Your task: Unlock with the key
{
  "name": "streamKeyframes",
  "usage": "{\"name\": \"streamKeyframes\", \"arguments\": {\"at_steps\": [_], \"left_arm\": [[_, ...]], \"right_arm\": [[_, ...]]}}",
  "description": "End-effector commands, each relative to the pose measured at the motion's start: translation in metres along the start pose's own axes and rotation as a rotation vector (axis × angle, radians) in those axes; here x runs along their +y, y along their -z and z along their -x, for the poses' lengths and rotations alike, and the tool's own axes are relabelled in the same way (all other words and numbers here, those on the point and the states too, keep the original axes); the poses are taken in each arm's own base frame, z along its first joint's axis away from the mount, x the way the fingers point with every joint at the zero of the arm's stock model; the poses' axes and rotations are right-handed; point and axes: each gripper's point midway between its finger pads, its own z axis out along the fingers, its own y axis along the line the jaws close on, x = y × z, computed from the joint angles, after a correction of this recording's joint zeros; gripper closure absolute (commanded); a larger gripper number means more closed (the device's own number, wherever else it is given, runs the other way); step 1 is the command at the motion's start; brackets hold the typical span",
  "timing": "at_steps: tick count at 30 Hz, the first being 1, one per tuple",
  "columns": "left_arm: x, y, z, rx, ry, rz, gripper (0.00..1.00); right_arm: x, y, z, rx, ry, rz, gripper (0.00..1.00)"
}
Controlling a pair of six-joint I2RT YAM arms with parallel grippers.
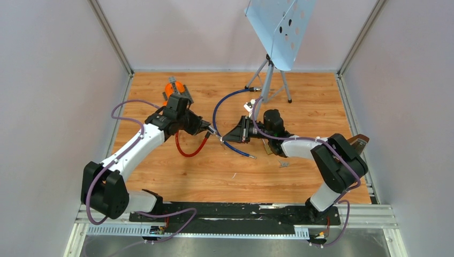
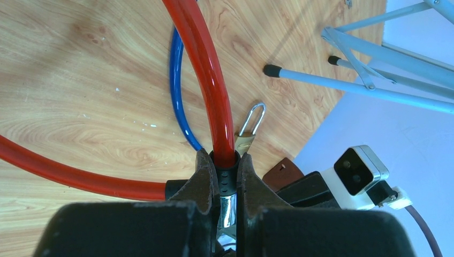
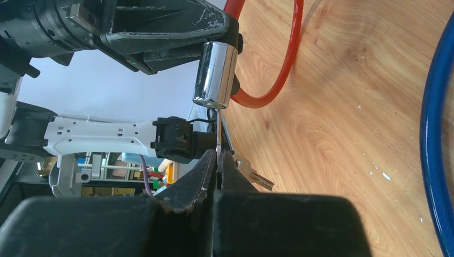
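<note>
- Judging by the wrist views, the task is partway done. The key is lined up under the lock cylinder with its tip at the end face. Whether it has entered the keyway, I cannot tell. Nothing shows a turn or a released cable.
- Left gripper is clamped hard on the black collar where the red cable runs into the lock, presenting the cylinder end toward the other arm.
- Right gripper is pinched almost fully together on the key, with the blade standing out past the fingertips toward the cylinder. A second key hangs just beside it.
- What remains, as I judge it, is to seat the blade fully, twist it, and pull the lock apart.
- The cylinder is polished chrome, round and mirror-smooth.
- The red cable is glossy plastic-sheathed and springy, hanging in a loop above the table, which has a pale wood-grain surface.
- A thinner blue cable of the same sheen curves nearby.
- A small padlock, brass-bodied with a steel shackle, lies flat just beyond the collar.
</note>
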Motion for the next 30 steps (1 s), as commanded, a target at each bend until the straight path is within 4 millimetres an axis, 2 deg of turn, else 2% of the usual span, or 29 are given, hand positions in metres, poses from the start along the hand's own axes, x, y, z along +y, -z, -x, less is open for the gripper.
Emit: {"name": "streamKeyframes", "arguments": {"at_steps": [1,30], "left_arm": [[-0.0228,0.0126,0.0003,-0.007,0.004,-0.098,1.00],[-0.0171,0.0108,0.0026,-0.024,0.011,-0.083,1.00]], "right_arm": [[0.0181,-0.0069,0.0172,-0.044,0.056,0.051,1.00],[0.0240,-0.0004,0.0221,-0.096,0.083,0.040,1.00]]}}
